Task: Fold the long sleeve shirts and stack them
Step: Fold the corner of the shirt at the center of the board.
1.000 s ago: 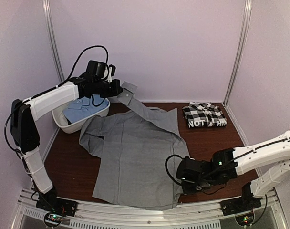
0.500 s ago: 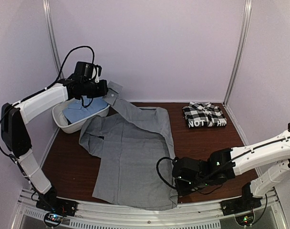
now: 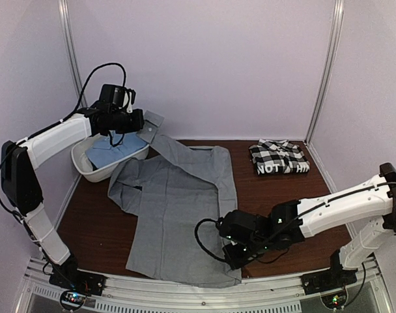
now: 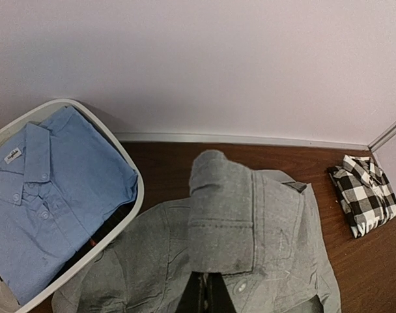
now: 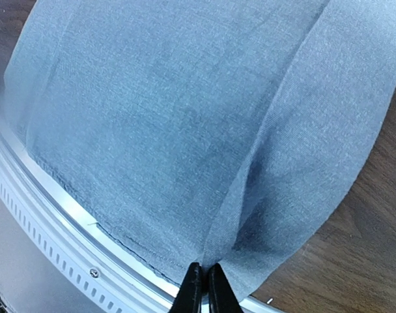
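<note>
One down: the checked shirt (image 3: 280, 158) lies folded far right; the blue shirt (image 3: 113, 150) waits in the tub (image 3: 87, 171). Mid-table, the grey shirt (image 3: 178, 208) is mid-fold: my left pincer (image 3: 144, 124) grips its sleeve aloft, my right pincer (image 3: 232, 253) nips its near hem.

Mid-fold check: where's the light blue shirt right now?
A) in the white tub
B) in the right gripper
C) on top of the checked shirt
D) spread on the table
A: the light blue shirt lies inside the white tub at far left; the grey shirt is the one spread out.
</note>
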Robot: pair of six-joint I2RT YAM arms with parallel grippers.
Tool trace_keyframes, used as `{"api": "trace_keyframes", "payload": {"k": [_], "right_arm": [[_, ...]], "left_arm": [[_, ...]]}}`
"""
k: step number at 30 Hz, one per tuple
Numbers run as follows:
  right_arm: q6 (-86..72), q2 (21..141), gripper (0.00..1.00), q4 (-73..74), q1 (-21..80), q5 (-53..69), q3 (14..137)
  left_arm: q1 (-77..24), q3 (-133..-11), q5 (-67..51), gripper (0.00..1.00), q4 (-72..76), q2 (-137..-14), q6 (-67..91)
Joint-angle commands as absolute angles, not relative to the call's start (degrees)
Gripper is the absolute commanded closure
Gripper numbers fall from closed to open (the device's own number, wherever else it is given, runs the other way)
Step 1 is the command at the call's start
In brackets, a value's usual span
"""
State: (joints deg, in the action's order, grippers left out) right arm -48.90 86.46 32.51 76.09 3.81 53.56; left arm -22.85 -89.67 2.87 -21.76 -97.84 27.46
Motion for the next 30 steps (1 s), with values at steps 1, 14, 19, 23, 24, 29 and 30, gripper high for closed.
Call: {"api": "trace_keyframes", "payload": {"k": [1,14,19,23,24,29,30], "right_arm": [[-45.9,88.9,0.93,31.0,75.3,6.7,55.2],[-44.3,90.2,0.93,27.8,74.5,11.4,56.0],[-44.0,90.7,0.93,27.0,74.5,12.9,56.2],[-43.5,91.4,0.92,26.4,74.4,13.4,56.4],[-43.5,91.7,0.92,26.2,74.4,13.6,56.5],[-43.3,93.5,0.92,24.8,74.2,14.4,57.2],[-43.3,93.7,0.91,24.6,73.9,14.3,57.3]], "left_arm": [[-22.3,-91.4,3.9,1.00,-21.7,-96.9,26.2],[-22.3,-91.9,6.3,1.00,-21.9,-93.4,24.6],[-22.3,-91.9,8.0,1.00,-22.8,-92.9,24.3],[-22.3,-91.0,9.0,1.00,-23.1,-92.9,24.2],[-22.3,-90.9,9.1,1.00,-23.2,-93.2,24.1],[-22.3,-90.8,9.1,1.00,-24.1,-94.9,24.0],[-22.3,-90.7,8.9,1.00,-24.1,-95.1,24.0]]}}
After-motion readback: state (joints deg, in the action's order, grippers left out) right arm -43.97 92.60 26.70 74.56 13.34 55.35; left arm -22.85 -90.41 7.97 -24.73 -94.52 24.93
